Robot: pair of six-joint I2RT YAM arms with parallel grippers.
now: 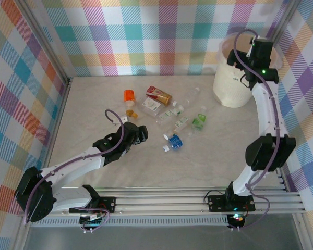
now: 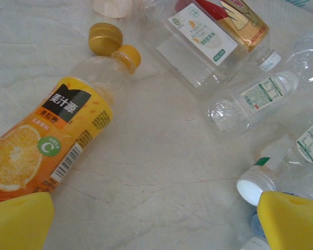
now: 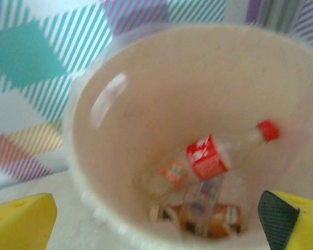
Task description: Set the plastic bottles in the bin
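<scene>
Several plastic bottles lie loose mid-table: an orange juice bottle [image 1: 129, 95] [image 2: 57, 135], a red and gold one [image 1: 159, 95] [image 2: 240, 21], clear ones [image 2: 255, 99], a green one [image 1: 198, 122] and a blue-labelled one [image 1: 175, 140]. My left gripper [image 1: 141, 133] [image 2: 156, 224] hovers open over bare table between the orange bottle and a white-capped bottle [image 2: 253, 185]. The cream bin [image 1: 232, 91] [image 3: 120, 104] stands at the far right. Above its mouth my right gripper [image 1: 243, 56] [image 3: 156, 219] is open and empty. A red-labelled bottle [image 3: 208, 156] and others lie blurred inside the bin.
A loose gold cap [image 2: 105, 39] lies by the orange bottle's neck. Checked cloth walls [image 1: 146, 36] close off the back and both sides. A metal rail [image 1: 172, 200] runs along the near edge by the arm bases.
</scene>
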